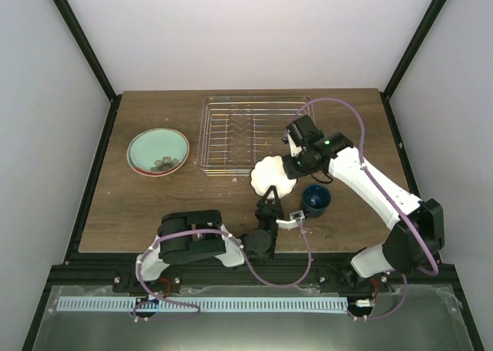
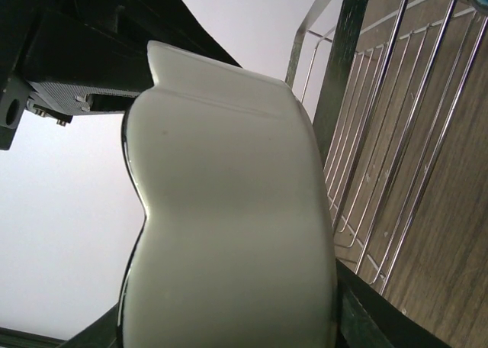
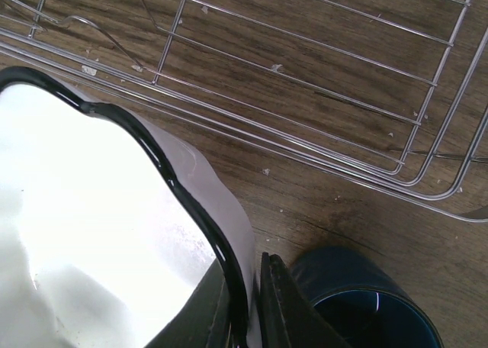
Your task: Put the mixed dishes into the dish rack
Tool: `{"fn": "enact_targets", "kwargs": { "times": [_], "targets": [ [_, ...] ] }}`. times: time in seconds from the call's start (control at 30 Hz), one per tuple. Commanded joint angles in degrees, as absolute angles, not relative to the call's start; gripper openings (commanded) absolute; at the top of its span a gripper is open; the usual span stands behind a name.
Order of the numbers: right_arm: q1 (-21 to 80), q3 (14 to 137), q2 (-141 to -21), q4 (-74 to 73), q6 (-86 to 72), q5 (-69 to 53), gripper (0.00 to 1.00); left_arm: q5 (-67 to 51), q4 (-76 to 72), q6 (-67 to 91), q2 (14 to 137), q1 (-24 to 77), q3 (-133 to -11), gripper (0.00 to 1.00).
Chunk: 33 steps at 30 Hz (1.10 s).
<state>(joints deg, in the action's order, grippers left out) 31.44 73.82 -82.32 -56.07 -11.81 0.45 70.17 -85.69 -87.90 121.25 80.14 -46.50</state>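
Note:
The white scalloped dish (image 1: 273, 175) with a black rim hangs well above the table at the front edge of the silver wire dish rack (image 1: 231, 132). My right gripper (image 1: 295, 165) is shut on the dish's right rim; in the right wrist view (image 3: 252, 287) one finger is inside and one outside the wall. My left gripper (image 1: 269, 199) reaches to the dish's near edge. In the left wrist view the dish (image 2: 229, 226) fills the gap between the fingers (image 2: 374, 317). The dark blue mug (image 1: 316, 200) stands upright right of the dish, also in the right wrist view (image 3: 366, 310).
A pale-green, red-rimmed plate (image 1: 158, 151) with grey marks lies at the left of the table. The rack shows in the right wrist view (image 3: 229, 119) and the left wrist view (image 2: 381, 81), with nothing in it. Black frame posts stand at the table corners.

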Motion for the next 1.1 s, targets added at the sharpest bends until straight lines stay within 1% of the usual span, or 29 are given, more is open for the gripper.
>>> {"fn": "enact_targets", "kwargs": {
  "times": [0.0, 0.2, 0.4, 0.53, 0.63, 0.67, 0.73, 0.83, 0.93, 1.07],
  "targets": [
    [31.1, 74.9, -80.8, -53.9, -13.0, 0.9, 0.04, 71.3, -91.9, -85.9, 120.2, 79.9, -46.1, 0.28],
    [31.1, 74.8, -79.9, -53.8, -13.0, 1.1, 0.19, 71.3, -91.9, -85.1, 119.2, 79.6, -45.8, 0.26],
    [31.1, 74.7, -78.8, -53.9, -13.0, 1.1, 0.29, 71.4, -91.9, -84.2, 118.0, 78.7, -45.7, 0.22],
    [31.1, 74.9, -77.5, -54.1, -13.5, 2.1, 0.37, 71.7, -91.9, -83.8, 117.2, 78.2, -45.6, 0.21],
    [31.2, 75.2, -75.9, -53.9, -13.8, 2.2, 0.39, 72.0, -91.9, -83.2, 116.3, 77.9, -45.4, 0.21],
    [31.1, 75.4, -75.3, -53.7, -13.8, 1.9, 0.42, 72.0, -91.9, -83.0, 116.1, 77.8, -45.4, 0.20],
    [31.1, 75.7, -73.9, -53.3, -13.9, 1.3, 0.43, 72.1, -91.9, -82.8, 115.7, 77.4, -45.3, 0.15],
    [31.1, 76.2, -72.2, -52.4, -13.6, -0.4, 0.44, 72.2, -91.9, -81.9, 115.0, 77.0, -45.4, 0.13],
    [31.2, 76.3, -70.8, -51.6, -13.3, -2.4, 0.44, 72.5, -92.0, -81.4, 114.3, 76.3, -45.8, 0.13],
    [31.1, 76.6, -70.5, -51.8, -13.2, -2.2, 0.45, 72.3, -92.0, -82.3, 113.7, 76.0, -46.8, 0.17]
  ]
}}
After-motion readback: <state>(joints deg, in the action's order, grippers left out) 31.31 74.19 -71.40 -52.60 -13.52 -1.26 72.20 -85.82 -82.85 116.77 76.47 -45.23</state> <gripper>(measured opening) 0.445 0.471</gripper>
